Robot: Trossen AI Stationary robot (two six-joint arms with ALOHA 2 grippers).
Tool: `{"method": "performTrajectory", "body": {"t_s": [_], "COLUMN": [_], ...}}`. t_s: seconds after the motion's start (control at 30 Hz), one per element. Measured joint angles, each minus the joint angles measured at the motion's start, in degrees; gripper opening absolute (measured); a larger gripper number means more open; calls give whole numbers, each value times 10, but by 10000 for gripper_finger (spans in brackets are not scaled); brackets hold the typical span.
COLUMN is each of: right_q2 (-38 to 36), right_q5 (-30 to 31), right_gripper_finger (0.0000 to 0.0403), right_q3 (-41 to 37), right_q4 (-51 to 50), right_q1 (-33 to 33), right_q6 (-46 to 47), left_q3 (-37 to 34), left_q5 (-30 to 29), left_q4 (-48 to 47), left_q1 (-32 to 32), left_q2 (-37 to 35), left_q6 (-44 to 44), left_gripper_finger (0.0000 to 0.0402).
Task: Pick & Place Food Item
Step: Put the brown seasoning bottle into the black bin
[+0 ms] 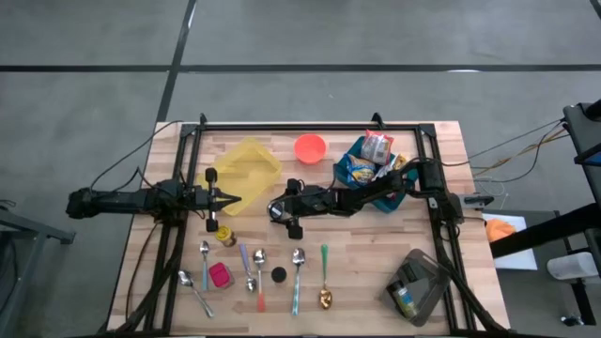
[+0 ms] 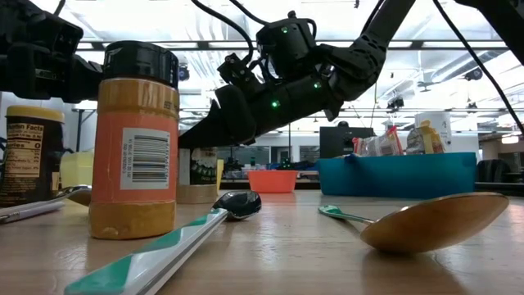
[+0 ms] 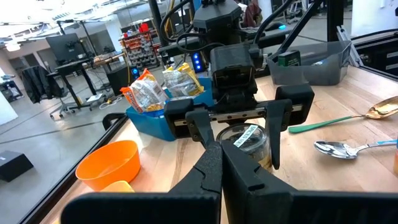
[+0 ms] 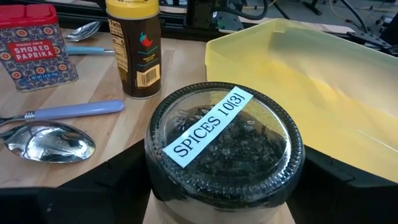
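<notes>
Spice jar (image 4: 224,149) labelled "SPICES 10(3)" stands upright on the desk (image 1: 357,263), just beside the yellow container (image 4: 323,87). My right tool (image 1: 279,212) straddles the jar with a finger on either side, spread wide; I cannot tell whether the fingers touch its wall. My left tool (image 1: 233,199) lies on the other side of the yellow container, clenched on nothing. Past the jar from the yellow container stand a dark seasoning bottle (image 4: 133,46) and a red smoked paprika tin (image 4: 38,53), with a spoon (image 4: 50,142) near them.
</notes>
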Motion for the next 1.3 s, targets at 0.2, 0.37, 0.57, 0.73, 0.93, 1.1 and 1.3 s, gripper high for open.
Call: {"method": "performTrajectory", "body": {"t_s": [0.2,0.37,0.57,0.73,0.93,1.1,1.3], "right_q2": [-5,-29,-96,-174,-271,-338,-403], "right_q5": [0,1,19,63,110,194,270], "right_gripper_finger": [276,280,279,275,288,275,275], "right_q3": [0,-1,-3,-7,-10,-10,-10], "right_q4": [-5,-30,-125,-230,-369,-470,-590], "right_q1": [0,0,6,20,50,86,134], "right_q6": [2,2,3,4,19,75,185], "left_q3": [0,0,0,0,0,0,0], "left_q5": [0,0,0,0,0,0,0], "left_q4": [0,0,0,0,0,0,0], "left_q1": [0,0,0,0,0,0,0], "left_q2": [0,0,0,0,0,0,0], "left_q6": [0,0,0,0,0,0,0], "left_gripper_finger": [0,0,0,0,0,0,0]}}
